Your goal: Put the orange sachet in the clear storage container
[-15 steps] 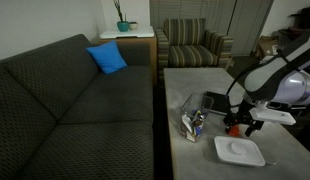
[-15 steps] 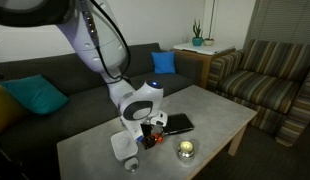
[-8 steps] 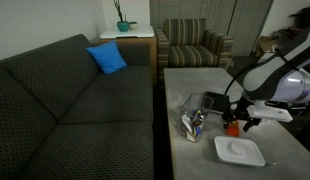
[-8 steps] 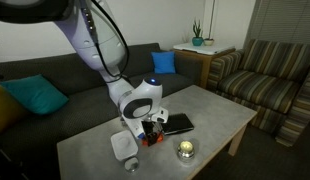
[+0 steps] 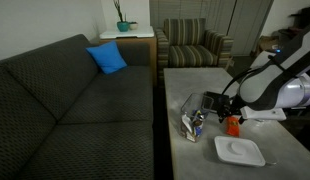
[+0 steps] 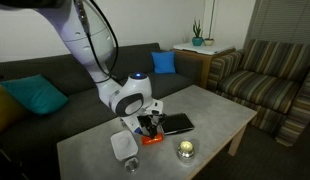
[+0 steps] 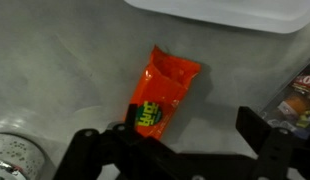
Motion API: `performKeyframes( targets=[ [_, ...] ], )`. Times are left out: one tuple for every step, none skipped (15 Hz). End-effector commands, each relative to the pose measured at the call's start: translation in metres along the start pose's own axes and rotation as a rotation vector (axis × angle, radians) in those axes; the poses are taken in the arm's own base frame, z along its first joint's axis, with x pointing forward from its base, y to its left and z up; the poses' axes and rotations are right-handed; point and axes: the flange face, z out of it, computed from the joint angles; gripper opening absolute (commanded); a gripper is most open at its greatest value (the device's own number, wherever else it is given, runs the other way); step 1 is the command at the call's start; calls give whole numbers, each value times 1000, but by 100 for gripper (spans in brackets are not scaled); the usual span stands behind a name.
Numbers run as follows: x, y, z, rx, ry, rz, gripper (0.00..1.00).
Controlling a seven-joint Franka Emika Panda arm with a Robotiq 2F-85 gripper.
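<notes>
Clear storage container (image 5: 192,123) on the grey table (image 5: 185,165), holding blue and white items. A white tray (image 5: 239,151) and a black tray (image 5: 213,102) lie near it. A dark sofa (image 5: 65,100) with a blue cushion (image 5: 108,58) and a striped armchair (image 5: 195,45) stand behind. The orange sachet (image 7: 162,90), crinkled orange-red with a yellow-green print, lies flat on the table beside the white tray, outside the container. The gripper (image 7: 178,140) hangs over it, fingers spread, holding nothing.
</notes>
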Motion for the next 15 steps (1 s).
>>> performKeyframes(
  targets=[
    [-21, -5, 8, -22, 37, -3, 100],
    [-25, -5, 11, -28, 56, 3, 100],
    [-28, -5, 14, -38, 74, 11, 100],
    [-30, -3, 16, -53, 99, 24, 100],
    [-32, 0, 17, -67, 125, 35, 100],
    [-33, 5, 13, -90, 153, 59, 100],
    [-34, 10, 14, -107, 168, 77, 100],
    [-36, 14, 13, -121, 182, 97, 100],
    [-37, 18, 13, -134, 188, 118, 100],
    [-38, 20, 13, -136, 192, 130, 100],
    [-40, 21, 13, -129, 190, 144, 100],
    [-41, 21, 15, -109, 188, 155, 100],
    [-40, 22, 15, -79, 186, 162, 100],
    [-39, 23, 15, -52, 189, 178, 100],
    [-40, 23, 15, -33, 192, 200, 100]
  ],
)
